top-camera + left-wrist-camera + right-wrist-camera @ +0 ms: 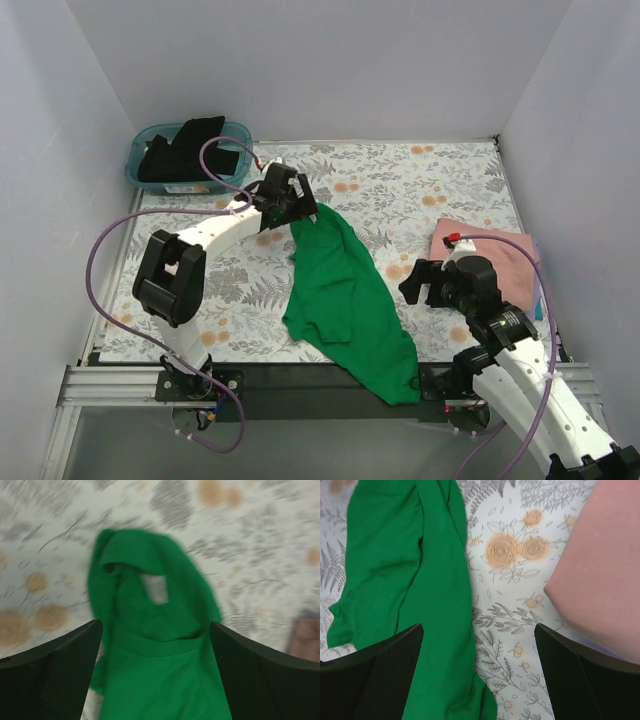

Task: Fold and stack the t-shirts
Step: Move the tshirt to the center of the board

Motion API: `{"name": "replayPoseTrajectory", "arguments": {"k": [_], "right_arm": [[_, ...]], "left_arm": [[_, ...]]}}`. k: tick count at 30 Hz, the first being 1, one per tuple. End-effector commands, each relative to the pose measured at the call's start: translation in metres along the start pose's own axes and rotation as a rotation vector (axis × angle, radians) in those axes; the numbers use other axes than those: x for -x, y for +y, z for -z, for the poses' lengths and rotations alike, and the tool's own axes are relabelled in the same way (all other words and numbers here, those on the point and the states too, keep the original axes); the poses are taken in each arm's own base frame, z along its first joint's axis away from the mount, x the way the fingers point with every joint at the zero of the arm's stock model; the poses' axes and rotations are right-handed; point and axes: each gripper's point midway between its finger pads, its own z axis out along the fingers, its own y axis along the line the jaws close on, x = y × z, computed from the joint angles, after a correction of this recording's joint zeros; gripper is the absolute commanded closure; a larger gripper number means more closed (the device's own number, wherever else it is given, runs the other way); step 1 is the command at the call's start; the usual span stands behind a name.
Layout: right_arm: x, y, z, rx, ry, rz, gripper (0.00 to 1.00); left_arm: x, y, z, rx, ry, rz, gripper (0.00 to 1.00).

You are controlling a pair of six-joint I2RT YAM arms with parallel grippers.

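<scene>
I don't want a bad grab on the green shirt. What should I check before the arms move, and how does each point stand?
1. That the left gripper is open: ok, jaws wide above the collar end of the green t-shirt.
2. That the right gripper is open: ok, jaws wide over the table.
3. That the green t-shirt lies flat: not ok, bunched in a long strip, near end draped over the table's front edge.
4. Whether the left gripper touches cloth: cannot tell, its wrist view is blurred.
5. That the pink t-shirt is folded aside: ok, at the right.
</scene>
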Motion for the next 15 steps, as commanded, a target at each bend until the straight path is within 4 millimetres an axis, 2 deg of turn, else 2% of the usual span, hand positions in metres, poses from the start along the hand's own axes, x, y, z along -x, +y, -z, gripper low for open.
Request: {"name": "replayPoseTrajectory", "arguments": {"k": [1, 3, 4, 5, 7, 8, 9, 10, 11, 12, 13, 14, 15], "right_arm": [[-0.008, 0.012, 0.001, 0.06, 0.072, 0.013, 0.02], [-0.015, 0.013, 0.001, 0.069, 0.09, -0.004, 0.01], [-0.018, 0.018, 0.002, 0.094, 0.103, -0.013, 0.02], [-0.023, 0.021, 0.003, 0.118, 0.116, -0.019, 0.02], [-0.04, 0.033, 0.003, 0.187, 0.168, -0.038, 0.02], [-0.046, 0.035, 0.002, 0.202, 0.183, -0.045, 0.02], [-0.065, 0.036, 0.0, 0.215, 0.236, -0.045, 0.01], [-0.069, 0.043, -0.002, 0.248, 0.247, -0.061, 0.02], [-0.075, 0.048, -0.003, 0.271, 0.262, -0.065, 0.02], [-0.086, 0.056, -0.002, 0.311, 0.295, -0.05, 0.02], [-0.088, 0.064, -0.005, 0.35, 0.284, -0.044, 0.02], [-0.093, 0.069, -0.006, 0.367, 0.299, -0.054, 0.02], [-0.102, 0.076, -0.006, 0.39, 0.33, -0.03, 0.02]], "left_arm": [[-0.007, 0.051, 0.025, 0.229, -0.012, 0.057, 0.12], [-0.002, 0.052, 0.043, 0.216, -0.049, 0.09, 0.11], [-0.015, 0.063, 0.049, 0.234, -0.035, 0.101, 0.11], [-0.008, 0.059, 0.066, 0.202, -0.068, 0.121, 0.11], [-0.022, 0.057, 0.081, 0.15, -0.039, 0.148, 0.11], [-0.042, 0.067, 0.083, 0.148, -0.005, 0.151, 0.1], [-0.046, 0.054, 0.099, 0.064, 0.013, 0.16, 0.06], [-0.05, 0.047, 0.104, 0.012, 0.02, 0.155, 0.05], [-0.069, 0.053, 0.107, -0.001, 0.06, 0.146, 0.05], [-0.072, 0.047, 0.118, -0.053, 0.061, 0.145, 0.05], [-0.083, 0.04, 0.124, -0.109, 0.098, 0.14, 0.05], [-0.099, 0.045, 0.126, -0.112, 0.133, 0.135, 0.05], [-0.107, 0.048, 0.129, -0.115, 0.149, 0.139, 0.05]]}}
